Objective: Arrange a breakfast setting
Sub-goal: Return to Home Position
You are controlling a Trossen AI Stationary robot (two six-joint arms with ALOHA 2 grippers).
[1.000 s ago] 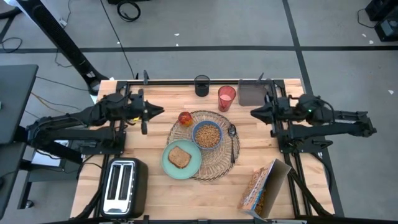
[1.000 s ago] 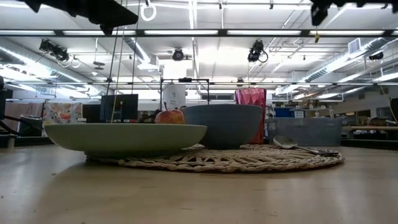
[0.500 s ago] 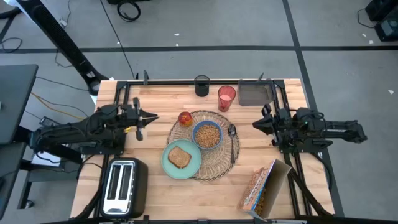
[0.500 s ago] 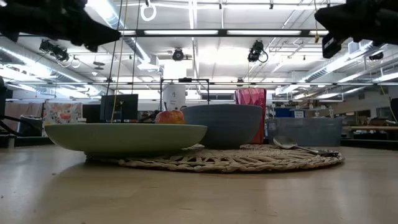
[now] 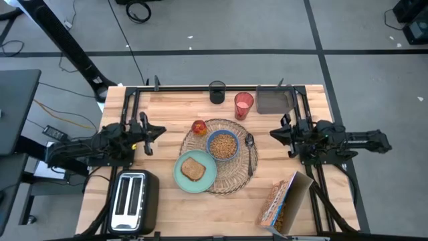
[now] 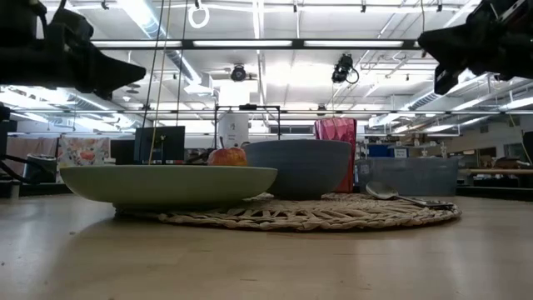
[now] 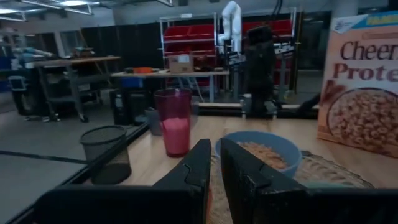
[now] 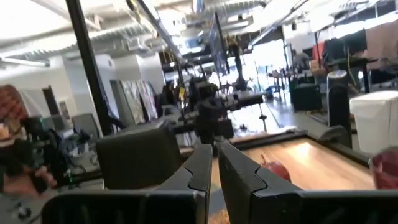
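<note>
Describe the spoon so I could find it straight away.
Find the round wicker mat in the middle of the table. On it, just right of the blue cereal bowl, lies the spoon: the only thin, dark thing there, its head toward the red cup.

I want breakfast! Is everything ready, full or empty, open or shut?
blue bowl: full of cereal, on the placemat
pale teal plate: holds one toast slice
orange cereal box: top open
red cup: upright
toaster: nothing sticking out
left tool: slightly open, empty
right tool: shut, empty
</note>
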